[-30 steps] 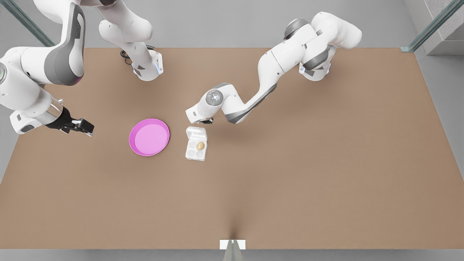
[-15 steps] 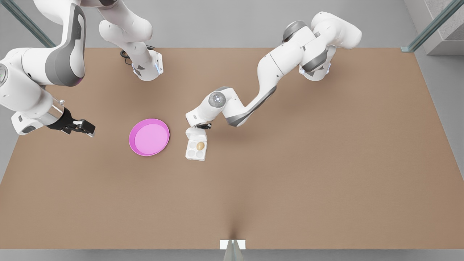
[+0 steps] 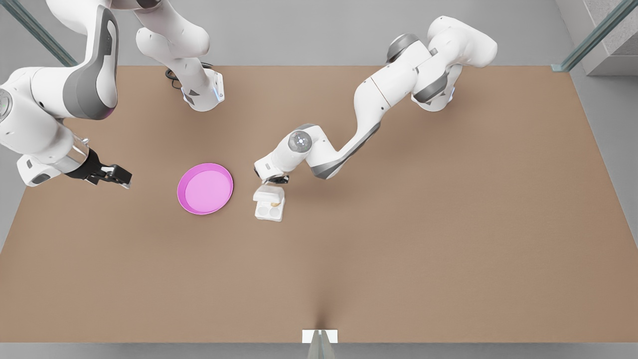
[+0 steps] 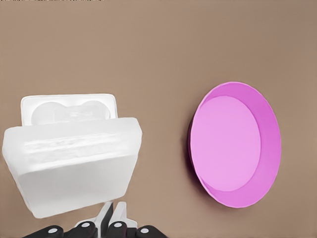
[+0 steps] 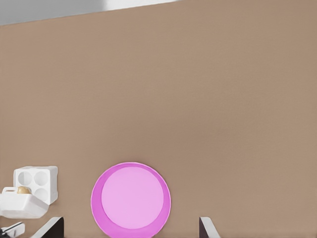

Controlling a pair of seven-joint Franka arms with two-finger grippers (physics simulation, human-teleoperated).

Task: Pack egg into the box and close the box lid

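My box lid [image 3: 269,194] half-covers the egg [image 3: 274,203]. My left gripper [image 3: 276,178], fingers pressed together, pushes it at its twelve o'clock edge; my right gripper [image 3: 117,175] waits spread, at nine o'clock of the plate [image 3: 205,188].

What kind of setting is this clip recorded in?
Probably a simulated lab workcell, not a home: a bare brown table with two white arms mounted along its far edge, glass-railed grey floor around it, and just a pink plate and small white box.

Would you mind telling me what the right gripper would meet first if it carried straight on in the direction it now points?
Probably the pink plate: the right gripper, open and waiting at the front view's left, points toward it across bare table. It may be too high to touch; depth is unclear.
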